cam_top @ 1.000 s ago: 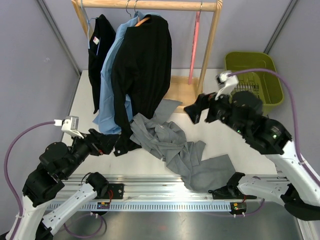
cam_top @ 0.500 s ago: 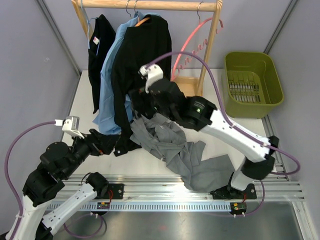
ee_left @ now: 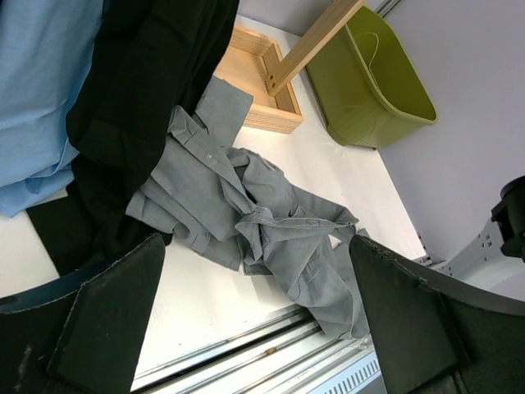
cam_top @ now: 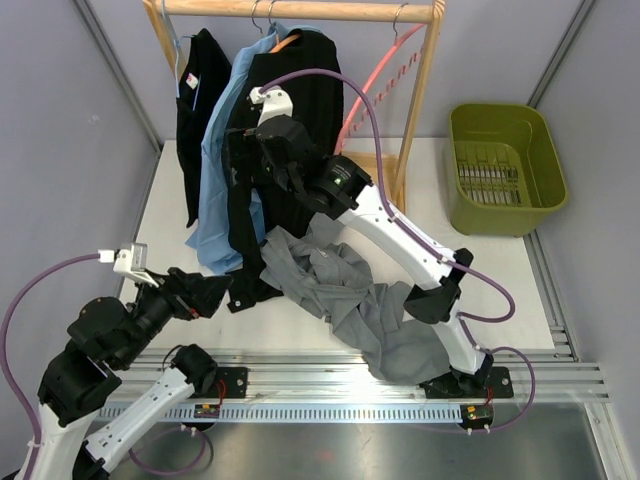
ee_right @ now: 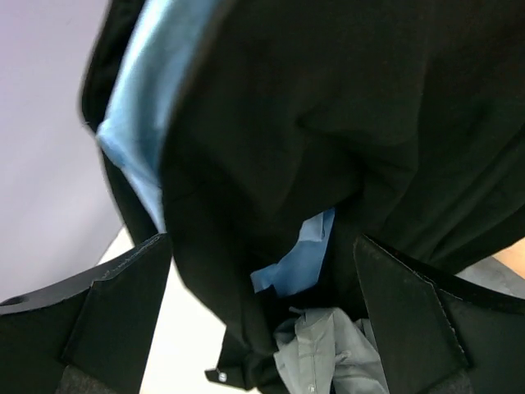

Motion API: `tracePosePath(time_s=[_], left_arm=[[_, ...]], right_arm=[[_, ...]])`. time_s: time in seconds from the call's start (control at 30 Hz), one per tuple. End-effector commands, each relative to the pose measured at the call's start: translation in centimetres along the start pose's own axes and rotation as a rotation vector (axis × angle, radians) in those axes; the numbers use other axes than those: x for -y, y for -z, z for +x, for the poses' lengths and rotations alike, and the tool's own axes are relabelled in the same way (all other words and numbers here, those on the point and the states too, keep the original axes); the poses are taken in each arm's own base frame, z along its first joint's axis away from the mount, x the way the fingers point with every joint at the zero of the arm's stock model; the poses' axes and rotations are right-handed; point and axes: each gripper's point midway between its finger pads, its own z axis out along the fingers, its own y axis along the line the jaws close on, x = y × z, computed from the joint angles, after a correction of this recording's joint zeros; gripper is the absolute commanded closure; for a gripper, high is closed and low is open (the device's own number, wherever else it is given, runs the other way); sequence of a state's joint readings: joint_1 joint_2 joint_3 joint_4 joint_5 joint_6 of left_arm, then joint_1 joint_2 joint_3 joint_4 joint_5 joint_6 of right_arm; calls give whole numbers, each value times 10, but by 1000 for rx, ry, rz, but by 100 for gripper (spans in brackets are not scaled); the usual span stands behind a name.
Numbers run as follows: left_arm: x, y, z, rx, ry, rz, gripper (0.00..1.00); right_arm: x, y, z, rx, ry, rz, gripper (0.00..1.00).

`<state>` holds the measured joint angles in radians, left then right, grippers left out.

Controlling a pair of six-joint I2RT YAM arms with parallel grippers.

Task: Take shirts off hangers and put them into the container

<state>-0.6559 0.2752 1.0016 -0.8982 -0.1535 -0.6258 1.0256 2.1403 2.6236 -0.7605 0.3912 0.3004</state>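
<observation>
A: What has changed over the last second?

B: The right gripper (ee_right: 262,279) was out by the olive-green rectangular plastic tub (cam_top: 505,222). Its arm has since swung across to the black collared fabric shirt (cam_top: 300,90) hanging at the front of the wooden rack rail (cam_top: 300,10). The pink arched plastic hanger (cam_top: 368,82), which hung straight down, now tilts out sideways. The left arm has settled slightly back, and the left gripper (ee_left: 254,320) is near that shirt's hem.

A: And the jaws?

B: Both pairs stand wide apart, holding nothing. Black cloth fills the view ahead of the right one, but whether it touches the cloth is hard to say from the wrist view.

A: The fabrics?

B: The black shirt drapes in heavy matte folds from an orange hanger (cam_top: 287,42). Behind it hangs a smooth light blue long-sleeved shirt (cam_top: 215,160), then a second black shirt (cam_top: 195,110). A grey shirt (cam_top: 340,285) lies crumpled and creased on the white table (cam_top: 480,270), off any hanger.

A: The tub?

B: It is glossy and round-rimmed with a slotted floor, and stands to the right of the rack. All the shirts are outside it.
</observation>
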Motion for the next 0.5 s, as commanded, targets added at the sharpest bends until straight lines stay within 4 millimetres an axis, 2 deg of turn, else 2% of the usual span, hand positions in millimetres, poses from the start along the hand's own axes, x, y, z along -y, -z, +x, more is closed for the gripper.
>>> tracePosePath(time_s=[0.0,0.17,0.27,0.3,0.37,0.4,0.47], left_arm=[[1,-2,7,-16,-8,20,1],[5,-5,14,-29,19,52,1],[4,-5,19,-41,29,60,1],[3,-5,21,-45,30,58,1],[0,-4,25,-50,29,52,1],[-1,-4,25,-48,29,47,1],[-4,-3,26,-46,27,39,1]], right_arm=[[-11,4,-41,121,-91,-51,1],[-22,-4,-54,178,-122,-111,1],[-35,-2,-50,141,-131,-206,0],[-47,10,-54,132,-131,-284,0],[-56,11,-46,113,-129,-331,0],[-51,17,-55,143,-138,-297,1],[-43,15,-56,161,-161,-229,1]])
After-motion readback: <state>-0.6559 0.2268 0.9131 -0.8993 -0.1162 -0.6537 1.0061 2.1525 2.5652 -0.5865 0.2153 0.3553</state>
